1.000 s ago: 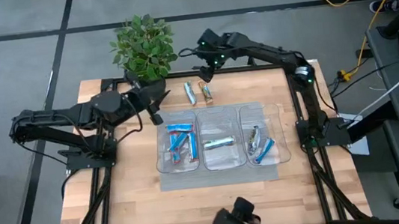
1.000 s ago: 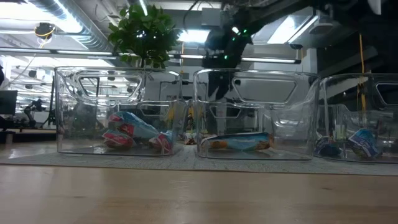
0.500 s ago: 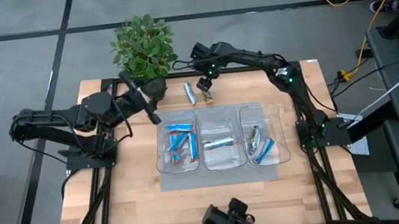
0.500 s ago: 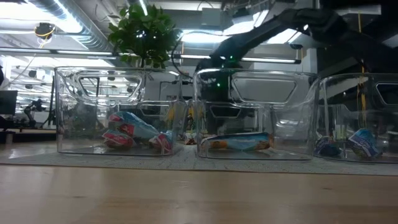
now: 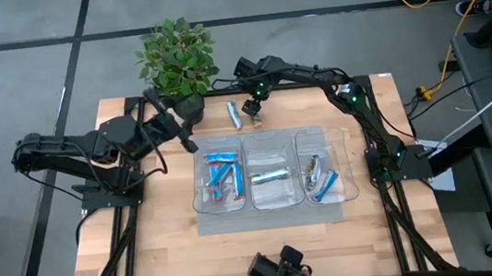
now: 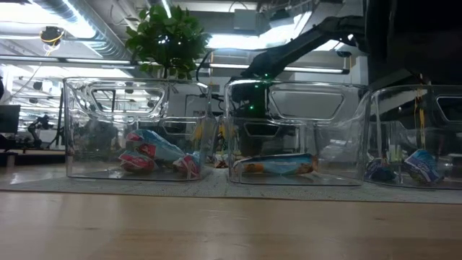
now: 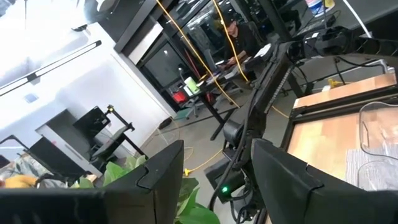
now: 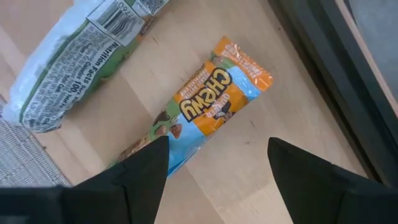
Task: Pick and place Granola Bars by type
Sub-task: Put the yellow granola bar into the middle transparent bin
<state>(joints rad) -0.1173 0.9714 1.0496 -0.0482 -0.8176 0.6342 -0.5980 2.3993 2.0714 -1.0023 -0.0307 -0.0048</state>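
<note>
**Two bars left on the wood, right arm poised over the orange one**

Pale butcher-block table (image 5: 166, 249) fills the middle of the high view, with a grey mat and three clear bins on it and a potted plant (image 5: 177, 57) at the upper left edge. Most of the Granola Bars already lie sorted: blue-and-red ones in the left bin (image 5: 222, 174), a long blue one in the middle bin (image 5: 270, 176), silver and blue ones in the right bin (image 5: 321, 176).

Two bars remain loose on bare wood, above the bins near the top centre of the high view. The orange bar (image 8: 214, 102) lies flat beside a white-backed bar (image 8: 74, 62), close but not touching. The right gripper (image 8: 214, 165) hangs directly over the orange one, its fingers spread wide with nothing between them.

The left gripper (image 7: 214, 168) waits at the left of the table near the plant, fingers apart and empty.

The orange bar looks light, with a slick, crinkly foil wrapper over a softish filling, so it could skate on the wood or squirm out of a shallow pinch. The flat crimped ends offer little to hold. A grip across the narrow width at mid-length, fingers low to the wood, seems the safest, with only moderate squeeze to avoid crushing it.
</note>
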